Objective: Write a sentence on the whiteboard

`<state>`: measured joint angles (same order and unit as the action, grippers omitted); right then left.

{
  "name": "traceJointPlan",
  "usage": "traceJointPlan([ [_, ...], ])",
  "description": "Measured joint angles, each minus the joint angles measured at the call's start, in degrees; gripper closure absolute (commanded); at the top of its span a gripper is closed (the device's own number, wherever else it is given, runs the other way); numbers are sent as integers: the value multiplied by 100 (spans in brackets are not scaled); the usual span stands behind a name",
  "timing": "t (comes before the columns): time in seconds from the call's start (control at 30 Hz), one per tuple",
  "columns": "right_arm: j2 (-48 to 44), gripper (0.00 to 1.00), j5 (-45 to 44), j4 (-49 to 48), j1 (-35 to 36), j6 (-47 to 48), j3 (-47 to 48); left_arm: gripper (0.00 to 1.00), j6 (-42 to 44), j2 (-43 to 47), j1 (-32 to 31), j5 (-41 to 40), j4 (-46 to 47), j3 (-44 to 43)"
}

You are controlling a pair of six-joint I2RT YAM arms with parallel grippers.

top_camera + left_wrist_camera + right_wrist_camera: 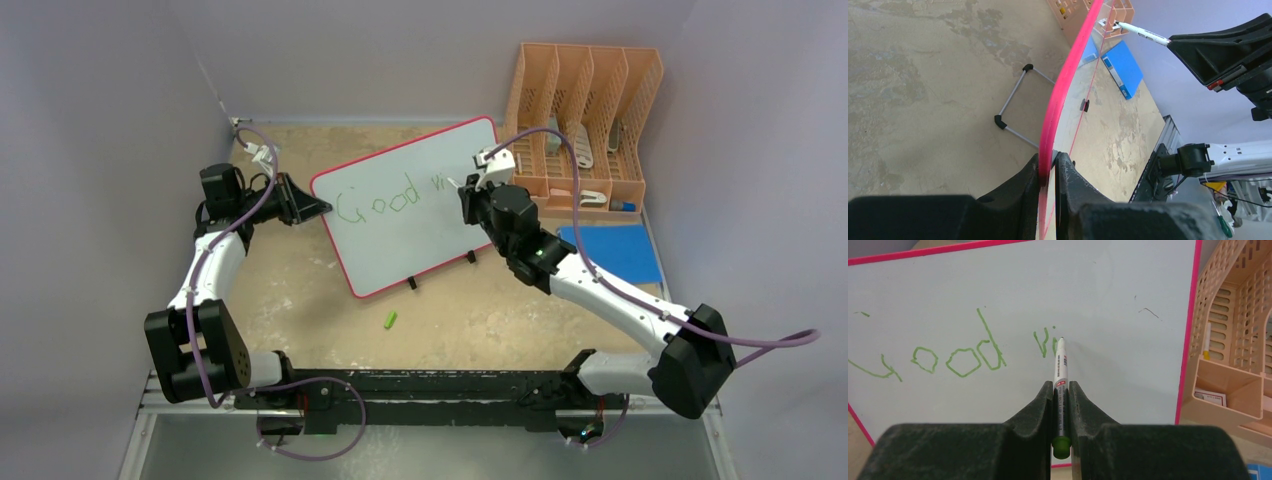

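Closest to your right wrist lens, the right gripper is clamped narrow on a marker. Its tip sits at the whiteboard, just right of the last green stroke; you cannot tell from here whether it touches. The sentence reads "Good vi", so you appear to be early in the second word. The whiteboard stands propped and tilted mid-table, its face toward the right arm. Your left gripper pinches the red rim at the board's left edge, jaws nearly closed on the thin panel. Treat the board as light, stiff and slick: pen pressure could push it back or swing it. That rim pinch looks like the right hold, clear of ink that would probably smear. Farther out, a green cap lies in front of the board, a blue rectangle lies to its right, and a peach organizer stands behind.
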<state>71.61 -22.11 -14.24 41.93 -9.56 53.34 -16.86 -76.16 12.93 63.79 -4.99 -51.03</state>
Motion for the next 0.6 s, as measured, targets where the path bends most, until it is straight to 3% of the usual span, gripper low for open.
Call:
traceJointPlan([
  [0.6,157,100,-85,-254,-39,33,101,100,0,2,0,-2,-2,0],
])
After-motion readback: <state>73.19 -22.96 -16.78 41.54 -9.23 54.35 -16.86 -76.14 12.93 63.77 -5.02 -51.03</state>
